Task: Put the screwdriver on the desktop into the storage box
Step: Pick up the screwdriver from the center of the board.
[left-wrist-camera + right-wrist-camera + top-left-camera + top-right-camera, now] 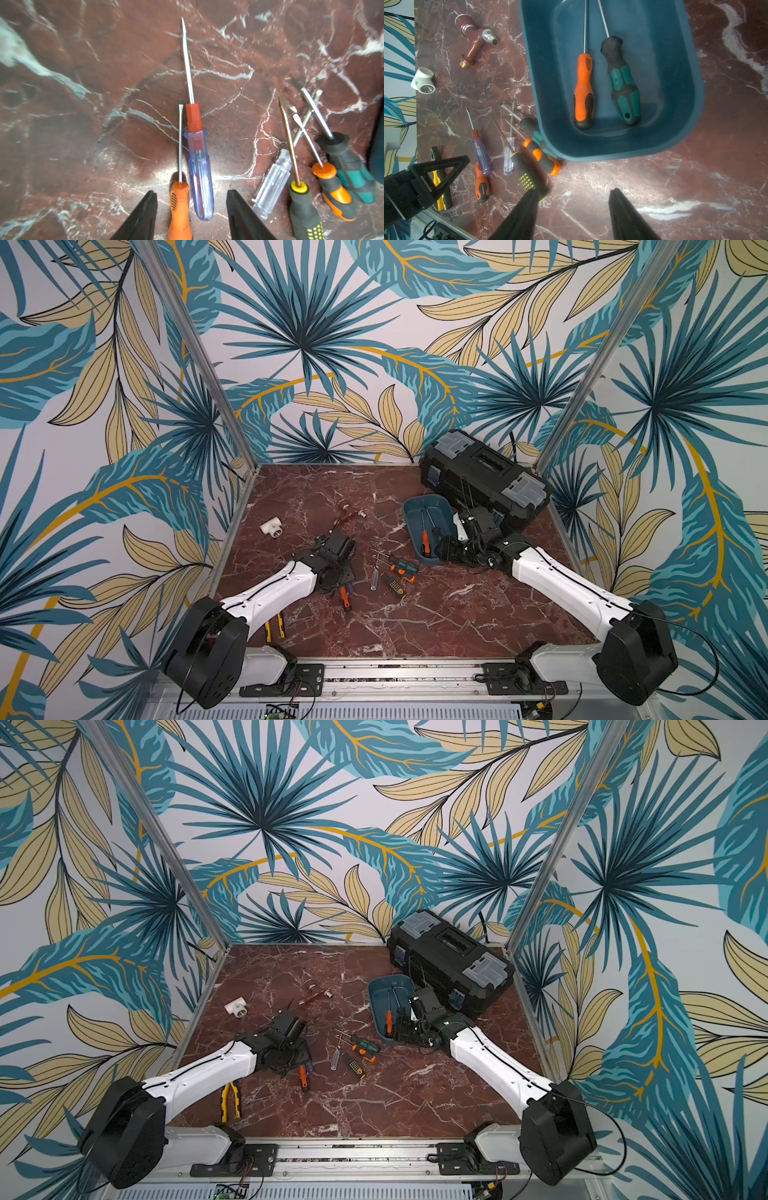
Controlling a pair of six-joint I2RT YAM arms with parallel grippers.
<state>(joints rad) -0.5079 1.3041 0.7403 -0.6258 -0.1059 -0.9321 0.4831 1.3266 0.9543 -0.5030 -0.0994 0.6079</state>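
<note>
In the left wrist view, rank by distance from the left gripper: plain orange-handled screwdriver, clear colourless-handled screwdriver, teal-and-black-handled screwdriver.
From the left gripper:
1. Plain orange-handled screwdriver: between its jaws.
2. Clear colourless-handled screwdriver: just outside one jaw.
3. Teal-and-black-handled screwdriver: far edge of the cluster.

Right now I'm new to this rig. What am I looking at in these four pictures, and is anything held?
Two robot arms are mounted at the near edge of a desktop. Two pictures look down from an overhead stereo camera, and the other two come from a camera on each wrist. The left gripper stands open astride an orange-handled screwdriver and a clear blue-handled screwdriver; neither looks gripped. The right gripper is open and empty near the storage box, which holds an orange-and-black screwdriver and a teal-and-black screwdriver. Four more screwdrivers, yellow pliers, a white pipe fitting and a black toolbox are also on the desktop.
</note>
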